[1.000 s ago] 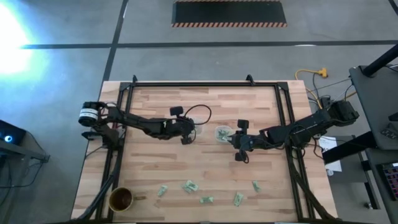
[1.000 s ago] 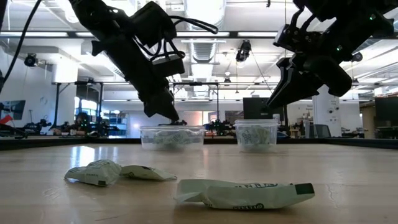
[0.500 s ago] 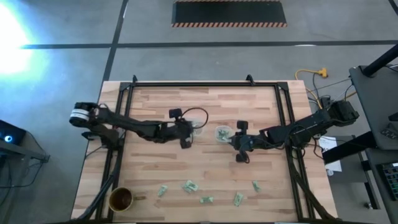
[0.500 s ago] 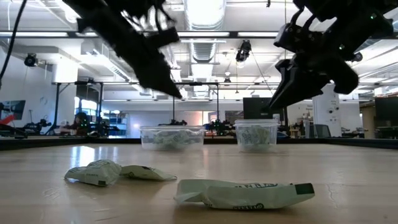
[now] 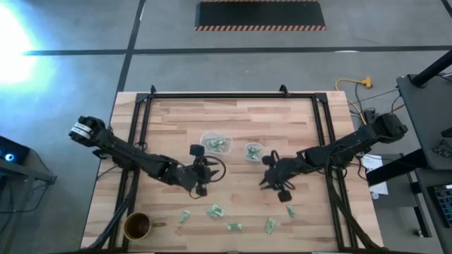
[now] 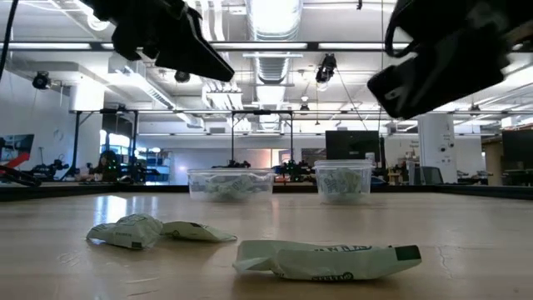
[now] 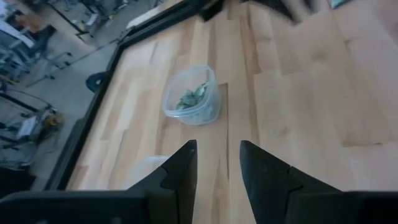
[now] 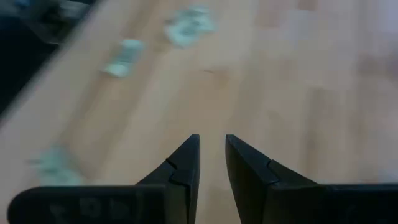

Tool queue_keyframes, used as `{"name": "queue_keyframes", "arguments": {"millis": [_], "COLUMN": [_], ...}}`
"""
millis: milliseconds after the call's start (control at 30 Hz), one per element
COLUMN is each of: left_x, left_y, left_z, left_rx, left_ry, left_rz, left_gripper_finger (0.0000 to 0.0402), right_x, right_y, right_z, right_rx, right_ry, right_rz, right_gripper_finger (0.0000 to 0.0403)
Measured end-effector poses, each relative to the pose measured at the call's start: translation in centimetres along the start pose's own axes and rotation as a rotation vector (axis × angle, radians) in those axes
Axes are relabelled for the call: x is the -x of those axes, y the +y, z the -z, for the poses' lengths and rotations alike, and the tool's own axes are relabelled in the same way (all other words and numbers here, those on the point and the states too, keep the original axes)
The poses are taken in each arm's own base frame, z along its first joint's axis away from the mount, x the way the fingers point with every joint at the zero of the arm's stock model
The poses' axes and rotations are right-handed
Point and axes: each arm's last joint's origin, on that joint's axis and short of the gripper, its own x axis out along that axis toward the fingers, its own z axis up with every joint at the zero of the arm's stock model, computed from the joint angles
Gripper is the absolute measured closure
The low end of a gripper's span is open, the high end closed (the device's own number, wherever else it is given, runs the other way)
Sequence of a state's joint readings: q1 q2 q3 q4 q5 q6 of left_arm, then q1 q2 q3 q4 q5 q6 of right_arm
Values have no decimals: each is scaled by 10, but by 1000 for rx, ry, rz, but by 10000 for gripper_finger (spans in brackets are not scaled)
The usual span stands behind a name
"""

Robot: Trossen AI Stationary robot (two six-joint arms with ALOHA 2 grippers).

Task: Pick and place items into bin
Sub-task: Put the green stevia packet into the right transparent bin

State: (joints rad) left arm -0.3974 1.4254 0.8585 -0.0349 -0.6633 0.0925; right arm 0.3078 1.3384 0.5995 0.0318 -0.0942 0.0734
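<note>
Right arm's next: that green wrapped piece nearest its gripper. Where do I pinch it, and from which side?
Come straight down on the wrapped piece, just below the right gripper in the high view. It lies flat and clear of its neighbours, so probably pinch across its narrow middle.

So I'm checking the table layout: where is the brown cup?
In the high view, the brown cup sits at the table's near left corner, left of the loose wrapped items.
</note>
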Motion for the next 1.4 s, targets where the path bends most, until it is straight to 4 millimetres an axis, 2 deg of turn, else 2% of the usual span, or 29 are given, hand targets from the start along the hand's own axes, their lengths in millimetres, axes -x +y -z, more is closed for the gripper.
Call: {"name": "queue_keyframes", "arguments": {"millis": [267,433,567,700,1000,1400], "left_x": [-1,-1,-1,-2,-2,-2], "left_y": [-1,-1,-1,-2,-2,-2], "left_z": [1,1,1,2,2,2], "left_rx": [-5,-1,3,0,0,0], "left_ry": [7,7,7,10,11,11], "left_rz": [-24,-23,-23,-22,-21,-21], "left_gripper_finger": [297,297,297,297,297,297], "right_x": [0,4,8,10,17,18], "right_y": [56,88,104,110,106,112], "right_z": [8,14,21,31,59,65], "right_rx": [66,108,94,-25,-391,-444], "right_ry": [26,4,5,76,277,292], "right_rz": [-194,-222,-203,-145,98,95], "right_gripper_finger": [335,335,335,335,335,335]}}
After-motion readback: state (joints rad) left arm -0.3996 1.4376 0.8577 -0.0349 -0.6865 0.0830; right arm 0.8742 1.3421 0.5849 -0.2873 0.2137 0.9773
